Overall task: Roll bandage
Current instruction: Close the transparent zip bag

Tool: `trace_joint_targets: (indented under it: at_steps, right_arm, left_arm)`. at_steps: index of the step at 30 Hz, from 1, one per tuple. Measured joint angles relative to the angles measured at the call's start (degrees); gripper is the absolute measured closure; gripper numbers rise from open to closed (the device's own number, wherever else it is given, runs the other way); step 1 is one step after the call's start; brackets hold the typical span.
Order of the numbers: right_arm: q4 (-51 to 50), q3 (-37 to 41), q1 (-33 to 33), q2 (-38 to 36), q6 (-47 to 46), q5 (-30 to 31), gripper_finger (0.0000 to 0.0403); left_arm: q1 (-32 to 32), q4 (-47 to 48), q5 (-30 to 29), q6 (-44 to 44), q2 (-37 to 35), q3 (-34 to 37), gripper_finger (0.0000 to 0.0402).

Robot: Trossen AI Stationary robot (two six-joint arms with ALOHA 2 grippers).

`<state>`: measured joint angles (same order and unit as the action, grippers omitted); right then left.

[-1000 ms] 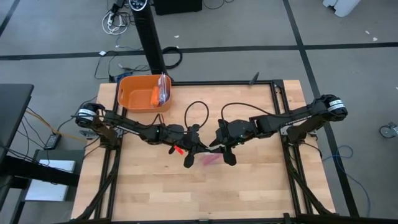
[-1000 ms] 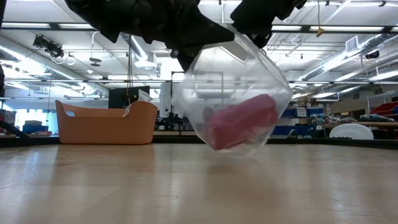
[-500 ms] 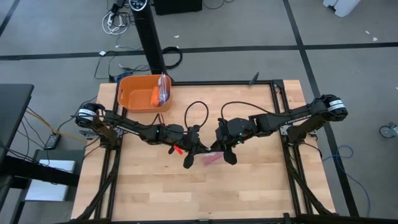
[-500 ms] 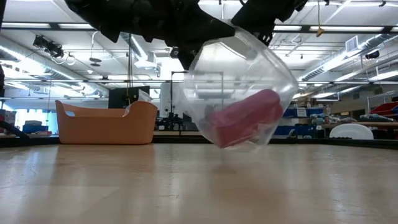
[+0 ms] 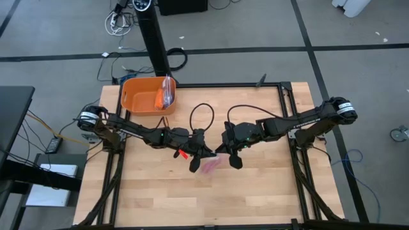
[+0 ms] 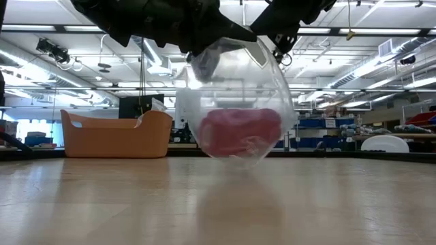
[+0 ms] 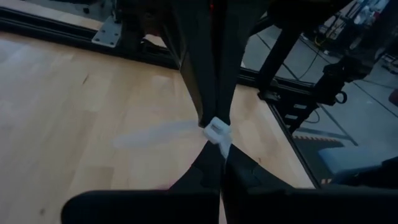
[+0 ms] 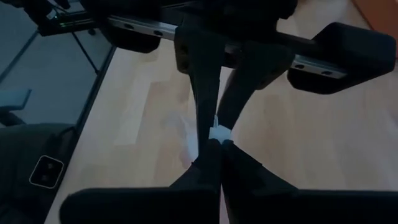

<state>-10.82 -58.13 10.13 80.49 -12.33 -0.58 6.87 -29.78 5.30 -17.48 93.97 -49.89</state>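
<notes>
A clear crinkled plastic bag hangs above the middle of the table, and the magenta-pink bandage lies in its bottom as a compact roll. From above, the bandage shows pink through the plastic between the two grippers. My left gripper is shut on the bag's top edge on its left side. My right gripper is shut on the top edge on its right side. The two grippers stand close together, facing each other. My left gripper pinches the bag's upper edge between its two fingers, only a narrow white strip showing at the fingertips. It comes from the table's left, slanting down. The bag hangs below, clear of the table. My right gripper pinches the opposite part of the bag's upper edge between its two fingers. It comes from the table's right, slanting down. The bag hangs below it with the bandage resting in the bottom.
An orange plastic tub with a clear packet in it stands at the table's far left corner; it also shows in the low view. Black cables loop over the table behind the grippers. The near half of the wooden table is bare.
The bag has swung toward the table's left and rounded out. The bandage inside, tilted with its right end up, has settled level in the bag's bottom. My right gripper has shifted slightly toward the left gripper. The left stays shut on the bag, and the right has now closed on it.
</notes>
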Motion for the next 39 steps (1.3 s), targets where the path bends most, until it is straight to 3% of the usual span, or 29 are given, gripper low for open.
trace_joint_targets:
  at_steps: [6, 17, 21, 27, 30, 39]
  right_arm:
    - [-0.16, 0.0, -0.04, 0.0, -0.26, -1.17, 0.0393]
    - [1.57, 0.0, -2.41, 0.0, -3.07, -8.91, 0.0319]
    - [2.51, 0.0, -2.49, 0.0, -2.76, -9.64, 0.0334]
    - [2.57, 0.0, -2.4, 0.0, -1.14, -10.04, 0.0391]
    - [2.68, 0.0, -2.4, 0.0, -1.13, -10.13, 0.0395]
    - [1.75, 0.0, -2.35, 0.0, -3.05, -10.15, 0.0283]
  left_arm:
    - [0.0, -0.04, -0.11, -0.72, 0.0, 0.0, 0.04]
    - [-0.01, -0.78, 0.35, -0.39, 0.0, 0.0, 0.04]
    - [-0.01, -0.78, 0.39, -0.39, 0.0, 0.0, 0.04]
    - [-0.02, -1.35, 0.56, -0.5, 0.0, 0.0, 0.04]
    - [-0.07, -1.6, 0.61, -0.68, 0.0, 0.0, 0.0401]
    - [-0.15, -2.27, 0.33, -0.85, 0.0, -0.02, 0.0401]
